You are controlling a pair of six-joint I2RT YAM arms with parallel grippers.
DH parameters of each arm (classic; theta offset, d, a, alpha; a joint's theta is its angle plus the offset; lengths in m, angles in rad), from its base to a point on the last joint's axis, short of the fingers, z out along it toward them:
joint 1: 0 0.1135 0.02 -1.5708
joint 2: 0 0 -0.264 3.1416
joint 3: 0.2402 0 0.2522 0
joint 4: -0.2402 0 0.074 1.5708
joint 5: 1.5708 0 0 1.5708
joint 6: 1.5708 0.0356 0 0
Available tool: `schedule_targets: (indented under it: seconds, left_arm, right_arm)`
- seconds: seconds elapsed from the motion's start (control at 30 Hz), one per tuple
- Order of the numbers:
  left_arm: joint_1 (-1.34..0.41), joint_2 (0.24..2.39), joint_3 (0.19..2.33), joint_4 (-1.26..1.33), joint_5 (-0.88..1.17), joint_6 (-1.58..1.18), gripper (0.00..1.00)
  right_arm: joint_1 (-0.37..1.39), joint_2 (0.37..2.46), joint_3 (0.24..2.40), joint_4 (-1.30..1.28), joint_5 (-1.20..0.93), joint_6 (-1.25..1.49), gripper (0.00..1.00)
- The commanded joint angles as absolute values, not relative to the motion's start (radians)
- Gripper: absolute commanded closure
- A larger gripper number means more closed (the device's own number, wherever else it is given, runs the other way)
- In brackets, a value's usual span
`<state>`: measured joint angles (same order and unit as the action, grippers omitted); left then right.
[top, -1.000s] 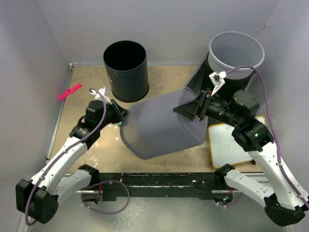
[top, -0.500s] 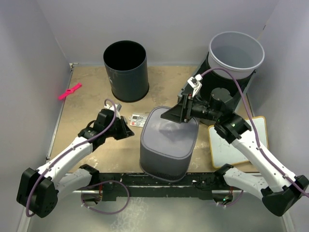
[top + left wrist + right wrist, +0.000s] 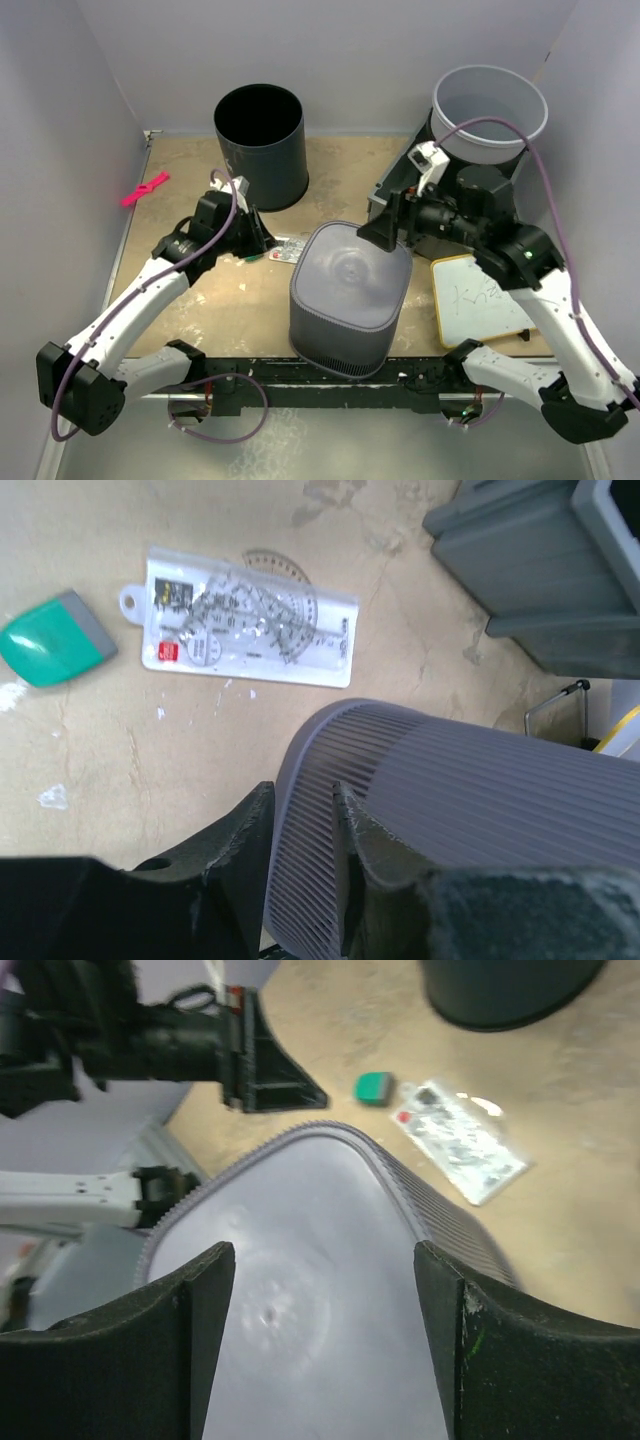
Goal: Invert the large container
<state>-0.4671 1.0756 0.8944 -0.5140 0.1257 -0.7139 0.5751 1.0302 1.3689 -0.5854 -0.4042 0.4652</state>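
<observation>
The large grey ribbed container [image 3: 350,300] stands upside down, its flat base up, near the table's front middle. It fills the lower part of the left wrist view [image 3: 480,810] and the right wrist view [image 3: 300,1300]. My left gripper [image 3: 264,243] is to its left, apart from it, jaws a little apart and empty [image 3: 300,795]. My right gripper [image 3: 380,238] hovers over the container's far edge, wide open and empty [image 3: 325,1255].
A black bin [image 3: 260,140] stands at the back. A pale grey bucket [image 3: 490,110] sits on a dark box [image 3: 395,190] at the back right. A whiteboard [image 3: 480,300] lies right. A green eraser [image 3: 55,640], protractor packet [image 3: 250,630] and pink clip [image 3: 145,188] lie left.
The container was on its side between both grippers; it now stands base up. Both grippers have let go. The left has barely moved, the right has sunk a little.
</observation>
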Motion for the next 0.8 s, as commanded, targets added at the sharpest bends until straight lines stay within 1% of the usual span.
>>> schedule_targets:
  seconds: [0.0, 0.2, 0.3, 0.37, 0.43, 0.57, 0.63, 0.77]
  left_arm:
    - [-0.472, 1.087, 1.028, -0.619, 0.056, -0.62, 0.72]
    - [-0.47, 1.117, 1.176, -0.673, -0.038, -0.586, 0.7]
    - [-0.469, 1.136, 1.26, -0.68, -0.082, -0.573, 0.69]
    - [-0.469, 1.158, 1.315, -0.69, -0.107, -0.561, 0.69]
    - [-0.469, 1.176, 1.362, -0.701, -0.126, -0.549, 0.68]
    - [-0.469, 1.195, 1.436, -0.736, -0.178, -0.536, 0.68]
    - [-0.469, 1.192, 1.452, -0.738, -0.194, -0.538, 0.68]
    - [-0.469, 1.18, 1.5, -0.744, -0.255, -0.547, 0.68]
  right_arm:
    - [0.574, 0.948, 1.452, -0.896, -0.157, 0.264, 0.23]
    - [0.575, 0.836, 1.386, -1.055, -0.124, 0.332, 0.17]
    - [0.575, 0.764, 1.339, -1.055, -0.21, 0.379, 0.16]
    - [0.575, 0.736, 1.289, -1.029, -0.31, 0.4, 0.16]
    - [0.575, 0.722, 1.219, -0.962, -0.451, 0.428, 0.16]
    - [0.575, 0.74, 1.088, -0.794, -0.635, 0.457, 0.16]
    - [0.575, 0.754, 1.022, -0.682, -0.674, 0.506, 0.16]
    - [0.576, 0.809, 0.918, -0.352, -0.727, 0.616, 0.16]
